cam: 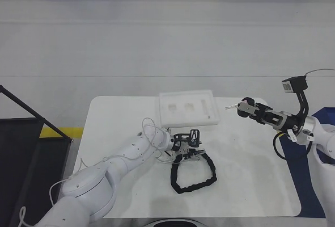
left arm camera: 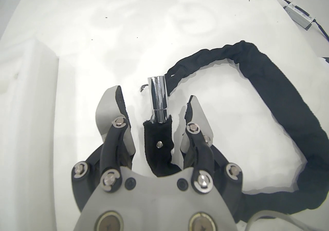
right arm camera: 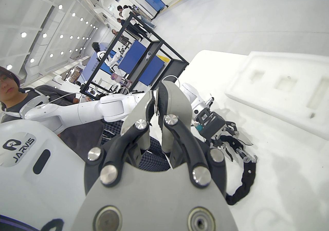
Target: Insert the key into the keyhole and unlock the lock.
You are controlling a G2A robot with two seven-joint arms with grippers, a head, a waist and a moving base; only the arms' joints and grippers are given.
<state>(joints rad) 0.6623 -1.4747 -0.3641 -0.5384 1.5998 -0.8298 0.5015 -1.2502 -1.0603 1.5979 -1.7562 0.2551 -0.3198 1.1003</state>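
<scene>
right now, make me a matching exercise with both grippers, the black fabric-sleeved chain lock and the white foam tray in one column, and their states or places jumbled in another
1. left gripper
2. right gripper
3. black fabric-sleeved chain lock
4. white foam tray

a. shut on the small metal key, raised off the table
b. lying in a loop on the white table
c. open, fingers either side of the chrome lock cylinder
d. at the table's far edge

Pairs: 1-c, 2-a, 3-b, 4-d
</scene>
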